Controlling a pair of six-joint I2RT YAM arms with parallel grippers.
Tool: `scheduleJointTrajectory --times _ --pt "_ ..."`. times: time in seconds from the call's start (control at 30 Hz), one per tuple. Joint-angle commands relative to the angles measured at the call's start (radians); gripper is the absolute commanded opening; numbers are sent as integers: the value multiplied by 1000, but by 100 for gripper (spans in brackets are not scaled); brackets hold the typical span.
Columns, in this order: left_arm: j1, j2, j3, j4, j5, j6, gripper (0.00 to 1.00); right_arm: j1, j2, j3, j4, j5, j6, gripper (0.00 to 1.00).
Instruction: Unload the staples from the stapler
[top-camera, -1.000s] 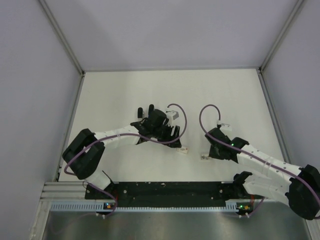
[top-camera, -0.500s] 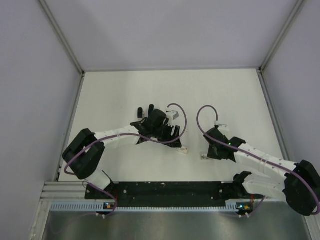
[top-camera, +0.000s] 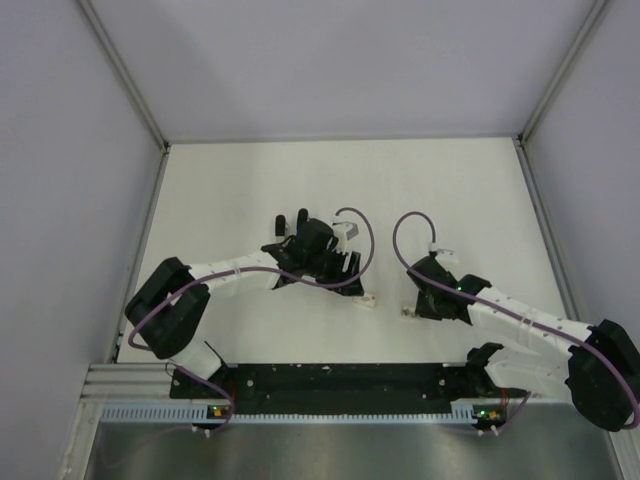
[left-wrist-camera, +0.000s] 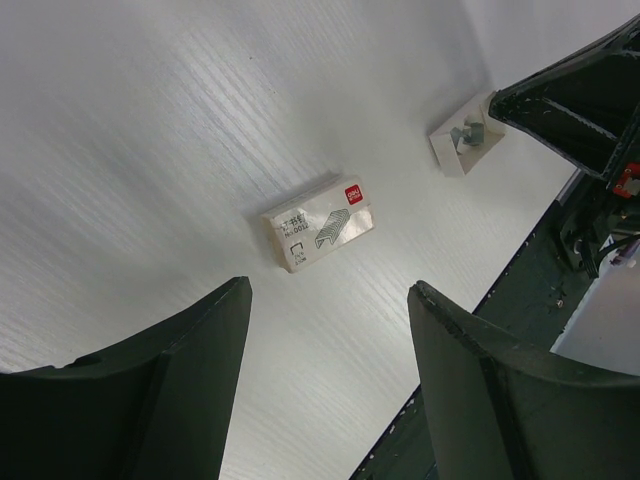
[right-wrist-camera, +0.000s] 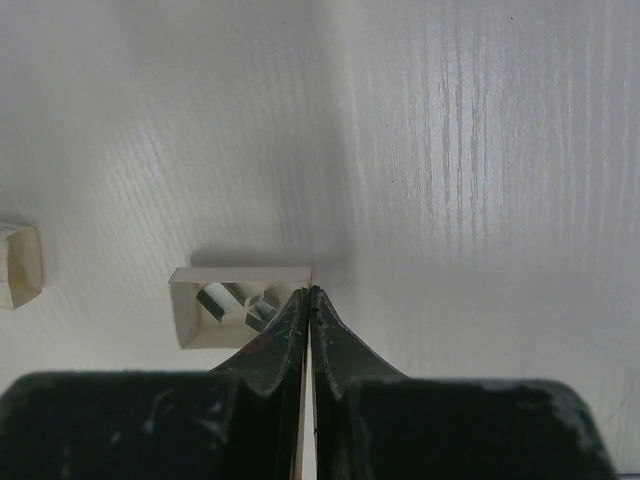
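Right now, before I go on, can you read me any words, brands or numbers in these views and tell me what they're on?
Nothing can be quoted as it reads.
Red corner patch on the small box: white lettering, too small to read.
Dark print beside the staple drawing on the same box: blurred, unreadable.
The open tray: no text shows.

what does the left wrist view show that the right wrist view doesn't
Only the left wrist view: the open left gripper above a staple box lying with its red-labelled printed face up, and a black part of the right arm beside the tray.
Only the right wrist view: the right gripper shut, tips at the tray's right wall; whether they pinch it is unclear.
Both: the small open tray with silvery metal inside, and the white table. Neither shows a stapler.
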Motion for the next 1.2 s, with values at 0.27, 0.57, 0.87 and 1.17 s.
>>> scheduleJointTrajectory --times 0.27,0.57,0.87,1.17 --pt "-21 36 38 37 -8 2 70 -9 3 15 15 14 -4 0" --pt "-32 41 46 46 -22 -11 70 6 30 76 -16 35 -7 0" --pt "-38 50 29 80 -20 -32 69 67 78 145 -52 107 31 0" --pt "-40 75 14 114 -20 -31 67 123 145 196 -66 139 74 0"
